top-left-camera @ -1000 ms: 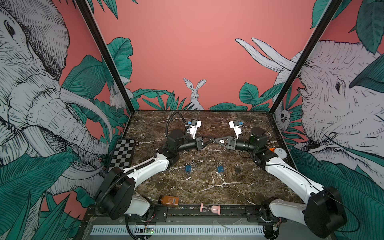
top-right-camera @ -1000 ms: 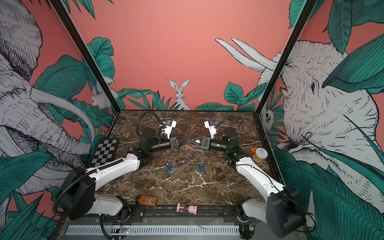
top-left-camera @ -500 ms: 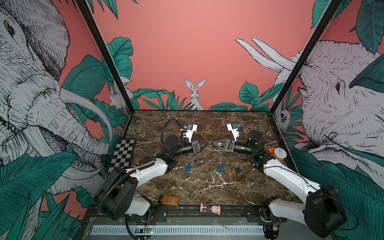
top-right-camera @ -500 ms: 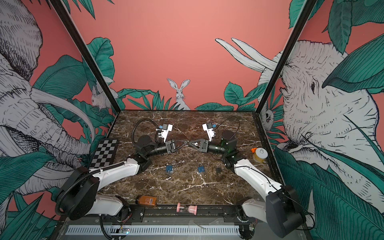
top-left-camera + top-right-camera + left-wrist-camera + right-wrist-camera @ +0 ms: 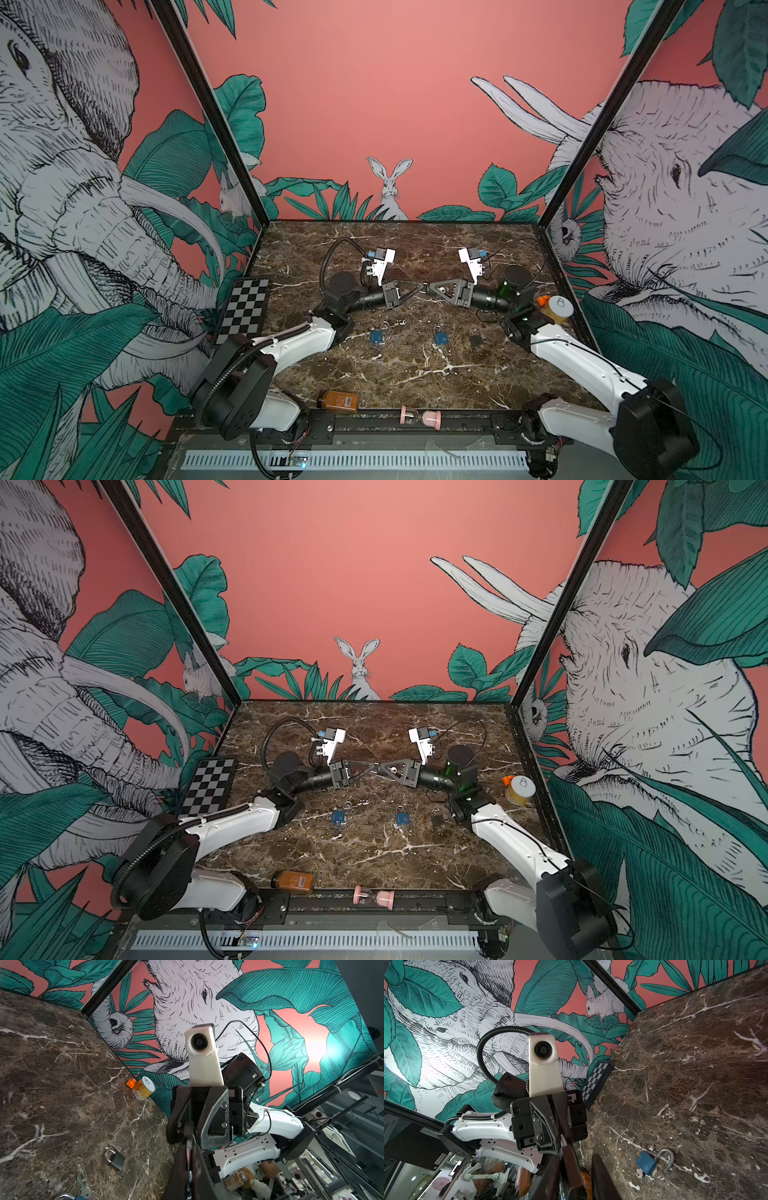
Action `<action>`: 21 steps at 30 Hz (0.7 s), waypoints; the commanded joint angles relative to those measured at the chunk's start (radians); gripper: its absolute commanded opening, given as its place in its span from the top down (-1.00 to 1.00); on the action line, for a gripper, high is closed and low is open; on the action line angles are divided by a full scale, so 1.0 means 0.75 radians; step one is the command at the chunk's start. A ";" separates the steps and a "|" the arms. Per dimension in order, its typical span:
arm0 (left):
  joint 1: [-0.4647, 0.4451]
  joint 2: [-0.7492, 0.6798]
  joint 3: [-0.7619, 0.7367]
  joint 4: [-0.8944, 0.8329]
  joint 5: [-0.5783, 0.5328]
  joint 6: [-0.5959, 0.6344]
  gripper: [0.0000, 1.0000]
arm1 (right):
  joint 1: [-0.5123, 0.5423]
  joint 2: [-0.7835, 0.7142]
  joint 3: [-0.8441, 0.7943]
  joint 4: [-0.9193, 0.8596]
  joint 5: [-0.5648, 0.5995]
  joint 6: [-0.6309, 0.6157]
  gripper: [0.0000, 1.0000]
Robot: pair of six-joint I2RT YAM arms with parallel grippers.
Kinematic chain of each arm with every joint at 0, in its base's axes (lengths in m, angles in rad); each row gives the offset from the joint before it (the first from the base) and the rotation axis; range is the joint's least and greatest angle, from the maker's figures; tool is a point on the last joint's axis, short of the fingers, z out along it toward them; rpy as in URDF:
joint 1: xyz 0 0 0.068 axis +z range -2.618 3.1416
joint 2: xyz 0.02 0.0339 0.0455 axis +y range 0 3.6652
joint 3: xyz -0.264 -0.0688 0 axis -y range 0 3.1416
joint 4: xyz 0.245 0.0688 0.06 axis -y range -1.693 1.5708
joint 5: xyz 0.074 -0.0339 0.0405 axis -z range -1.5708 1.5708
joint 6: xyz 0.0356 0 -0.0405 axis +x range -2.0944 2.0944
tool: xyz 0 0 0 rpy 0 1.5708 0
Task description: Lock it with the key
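Note:
Both grippers meet tip to tip above the middle of the marble table (image 5: 415, 374). My left gripper (image 5: 417, 287) (image 5: 371, 768) (image 5: 188, 1147) is shut on a thin metal key (image 5: 188, 1145) that pokes out between its fingertips. My right gripper (image 5: 430, 287) (image 5: 380, 768) (image 5: 577, 1159) faces it, its jaws apart on either side of the left gripper's tip. Three padlocks lie on the table below: a blue padlock (image 5: 377, 336) (image 5: 646, 1162) with its shackle swung open and a key in its base, a second blue padlock (image 5: 440, 338), and a dark padlock (image 5: 476, 338) (image 5: 115, 1158) with keys beside it.
A yellow can (image 5: 557, 309) with an orange piece stands at the right wall. An amber bottle (image 5: 338, 401) and a pink hourglass (image 5: 419, 417) lie at the front edge. A checkerboard (image 5: 245, 309) leans at the left edge.
The right gripper's jaws have parted from nearly shut. Both wrists have shifted a little and stay tip to tip; the left gripper stays shut.

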 commanded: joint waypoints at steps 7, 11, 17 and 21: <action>0.024 0.035 -0.033 0.231 0.001 -0.088 1.00 | -0.011 -0.053 -0.036 0.168 -0.031 0.069 0.63; 0.024 0.075 -0.029 0.294 0.003 -0.131 1.00 | -0.009 -0.059 -0.049 0.231 -0.043 0.093 0.75; 0.027 0.114 -0.017 0.351 0.015 -0.173 1.00 | -0.008 -0.053 -0.063 0.304 -0.061 0.135 0.96; 0.024 0.118 -0.003 0.353 0.046 -0.181 1.00 | -0.009 -0.055 -0.065 0.309 -0.048 0.137 1.00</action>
